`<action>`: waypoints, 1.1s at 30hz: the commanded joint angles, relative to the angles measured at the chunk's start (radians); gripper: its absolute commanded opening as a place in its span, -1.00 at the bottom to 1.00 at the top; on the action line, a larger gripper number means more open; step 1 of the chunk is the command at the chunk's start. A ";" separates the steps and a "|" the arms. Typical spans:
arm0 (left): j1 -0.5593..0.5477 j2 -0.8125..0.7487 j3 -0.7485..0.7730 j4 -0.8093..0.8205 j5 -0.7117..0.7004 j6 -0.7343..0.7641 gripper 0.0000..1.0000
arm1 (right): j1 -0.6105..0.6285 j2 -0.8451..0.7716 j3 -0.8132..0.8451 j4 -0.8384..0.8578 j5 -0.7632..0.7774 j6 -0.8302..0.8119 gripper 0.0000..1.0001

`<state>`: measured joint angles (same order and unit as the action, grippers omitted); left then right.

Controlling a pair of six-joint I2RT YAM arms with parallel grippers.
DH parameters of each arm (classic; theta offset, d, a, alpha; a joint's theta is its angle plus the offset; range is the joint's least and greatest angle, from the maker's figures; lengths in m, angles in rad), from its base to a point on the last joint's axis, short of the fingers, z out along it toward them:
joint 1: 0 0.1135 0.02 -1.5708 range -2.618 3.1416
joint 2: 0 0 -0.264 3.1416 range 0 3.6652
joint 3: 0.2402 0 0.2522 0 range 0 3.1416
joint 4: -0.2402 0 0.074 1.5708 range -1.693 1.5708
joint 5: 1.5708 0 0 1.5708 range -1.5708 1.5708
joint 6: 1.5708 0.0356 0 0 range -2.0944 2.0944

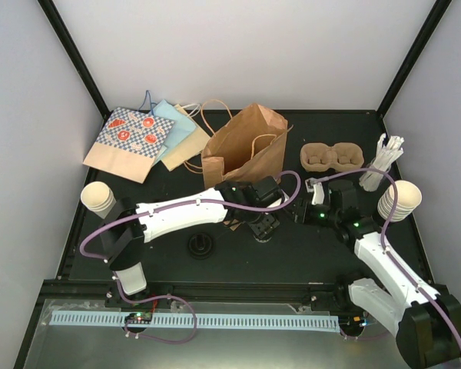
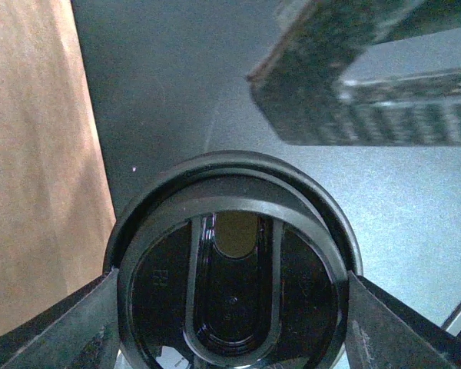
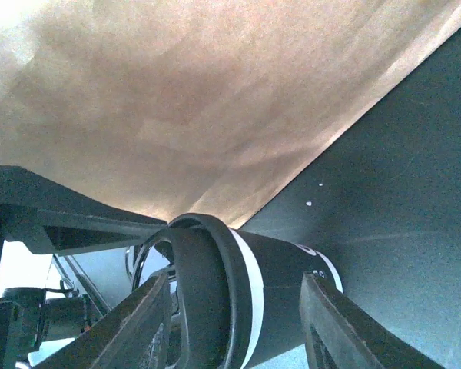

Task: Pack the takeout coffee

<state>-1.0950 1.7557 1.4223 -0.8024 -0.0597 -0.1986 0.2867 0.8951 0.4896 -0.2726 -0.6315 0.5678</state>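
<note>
A round black lid [image 2: 230, 284] sits between the fingers of my left gripper [image 2: 230, 307], which is shut on its rim. That lid [image 3: 203, 277] sits on top of a small cup [image 3: 284, 288], which looks dark in shadow with a pale band under the rim. My right gripper [image 3: 234, 307] is turned on its side, jaws apart. The cup lies just past its fingertips and is not pinched. In the top view, the left gripper [image 1: 261, 221] hides the cup, with the right gripper [image 1: 306, 207] close beside it. The tan two-hollow carrier [image 1: 333, 157] stands at the back right.
The brown paper bag [image 1: 246, 146] stands open just behind both grippers. Stacks of cream cups are at the left edge [image 1: 98, 198] and the right [image 1: 399, 200]. A black lid lies in front of the left arm. White sticks [image 1: 386, 161] and flat patterned bags [image 1: 138, 138] are at the back.
</note>
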 commanded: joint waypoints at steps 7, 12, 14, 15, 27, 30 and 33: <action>-0.014 0.044 -0.034 -0.111 0.083 0.027 0.26 | 0.005 0.122 -0.050 0.150 -0.061 0.002 -0.03; -0.014 0.052 -0.030 -0.113 0.085 0.025 0.26 | 0.005 0.168 -0.075 0.198 -0.078 0.002 -0.05; -0.014 0.055 -0.029 -0.112 0.089 0.027 0.26 | 0.004 0.196 -0.084 0.220 -0.098 0.001 -0.06; -0.013 0.056 -0.029 -0.111 0.091 0.029 0.26 | 0.005 0.209 -0.088 0.229 -0.106 -0.001 -0.06; -0.014 0.075 -0.036 -0.076 0.105 0.031 0.25 | 0.013 0.369 -0.120 0.356 -0.156 0.002 -0.06; -0.014 0.081 -0.037 -0.072 0.106 0.031 0.24 | 0.022 0.420 -0.135 0.382 -0.139 -0.002 -0.07; -0.014 0.084 -0.038 -0.071 0.105 0.030 0.24 | 0.027 0.483 -0.169 0.415 -0.109 0.000 -0.09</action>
<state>-1.0943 1.7603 1.4242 -0.7906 -0.0483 -0.1749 0.2852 1.2755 0.4046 0.1986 -0.8234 0.5846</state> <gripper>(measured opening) 0.753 0.466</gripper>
